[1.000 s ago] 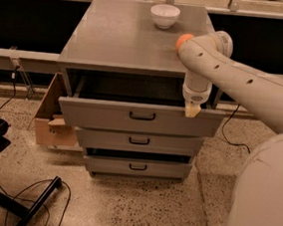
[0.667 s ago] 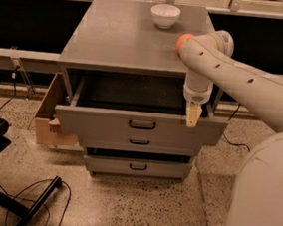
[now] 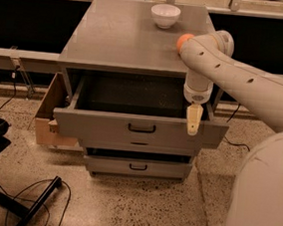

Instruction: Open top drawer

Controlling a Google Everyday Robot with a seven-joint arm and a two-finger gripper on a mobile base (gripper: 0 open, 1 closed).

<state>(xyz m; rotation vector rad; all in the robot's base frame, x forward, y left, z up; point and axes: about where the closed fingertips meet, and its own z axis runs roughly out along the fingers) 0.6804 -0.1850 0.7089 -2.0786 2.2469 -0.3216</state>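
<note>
The top drawer (image 3: 105, 127) of the grey cabinet stands pulled far out, showing its deep dark speckled interior (image 3: 133, 94). Its black loop handle (image 3: 141, 128) sits at the middle of the front. My gripper (image 3: 194, 121) hangs from the white arm at the right end of the drawer front, its cream fingers pointing down over the front's top edge. It is well right of the handle.
A white bowl (image 3: 165, 15) stands on the cabinet top (image 3: 123, 38). Two narrower drawers (image 3: 137, 167) are below. A cardboard box (image 3: 49, 111) sits left of the cabinet. Black cables and a dark stand (image 3: 3, 192) lie on the floor at lower left.
The top drawer has slid further out toward the camera, and my gripper has moved with its front, toward the camera.
</note>
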